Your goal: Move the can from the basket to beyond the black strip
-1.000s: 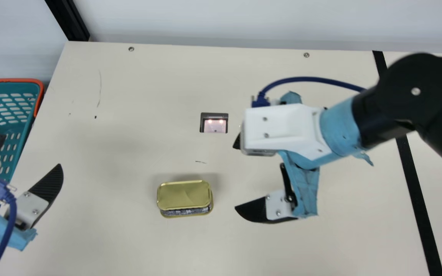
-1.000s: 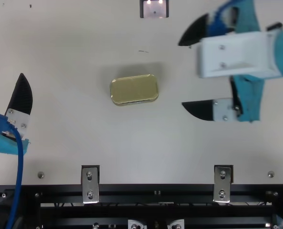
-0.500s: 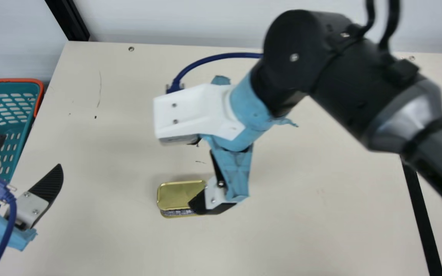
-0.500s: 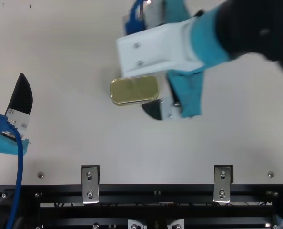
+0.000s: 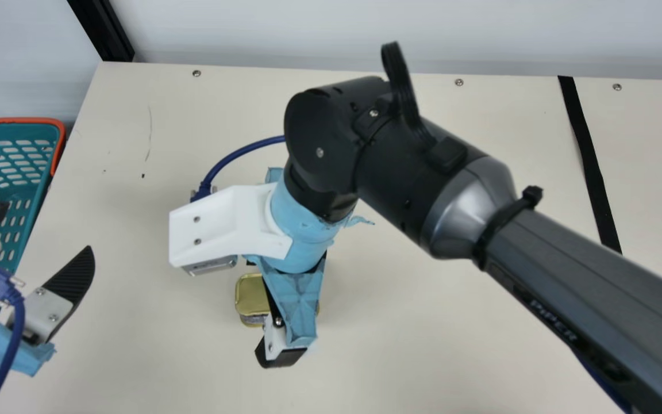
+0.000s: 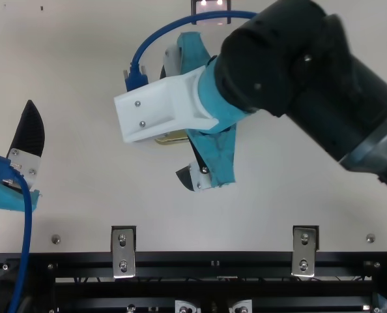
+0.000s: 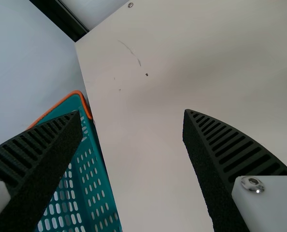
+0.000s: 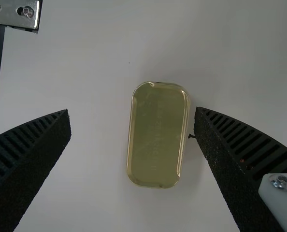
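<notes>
- Table [image 5: 423, 356]: cream, smooth, faintly scratched; small round screws [image 5: 196, 73] along its far edge, pale wall [image 5: 365, 34] behind, black post [image 5: 101, 29] at the far-left corner.
- Black strip [image 5: 592, 172]: narrow, matte, across the table at the main view's right.
- Basket [image 5: 15, 120]: teal plastic, slotted sides, orange rim, at the table's left edge.
- Near side, top view: dark metal rail [image 6: 213, 261], bright metal brackets [image 6: 122, 251].
- Can [image 8: 157, 135]: flat, rounded rectangle, gold metal lid; lies on the table between basket and strip, below right hand [image 6: 169, 122].
- Right hand: open, black ribbed fingers well parted, one to either side of the can in its wrist view.
- Left hand [image 5: 49, 225]: open, ribbed fingers spread, near the basket.
- Pale blue covering on both hands, wrinkled; dark blue cables curve off them.
</notes>
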